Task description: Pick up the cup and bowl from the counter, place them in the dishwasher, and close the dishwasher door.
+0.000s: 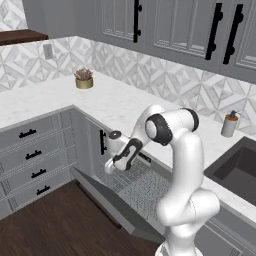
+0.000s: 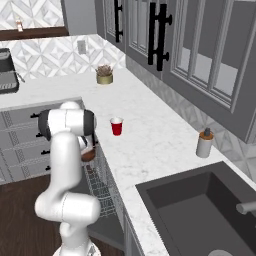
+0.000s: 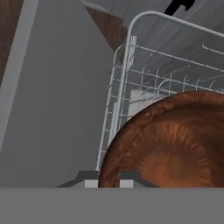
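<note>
Low over the dishwasher's wire rack (image 1: 137, 182), the claw (image 1: 116, 162) grips the bowl (image 3: 168, 142); from the hand camera the glossy brown bowl sits right against the fingertips, which show on either side of its rim, pinching it as the bowl hangs there above the rack. In the right base view the bowl (image 2: 88, 155) shows as a small brown shape beside the arm, above the rack.

The dishwasher door (image 1: 107, 197) lies dropped open, its dark inner face up. One cup (image 2: 116, 126), red with a white rim, stands upright on the bench (image 2: 150, 145), well apart from the claw.

By my reading, the task is under halfway: the bowl is lifted and over the rack but not yet released, the cup is untouched, and the door is yet to be shut.

Counted: one bowl, one cup, one rack, one potted plant (image 1: 84, 79), one soap dispenser (image 1: 230, 124).
</note>
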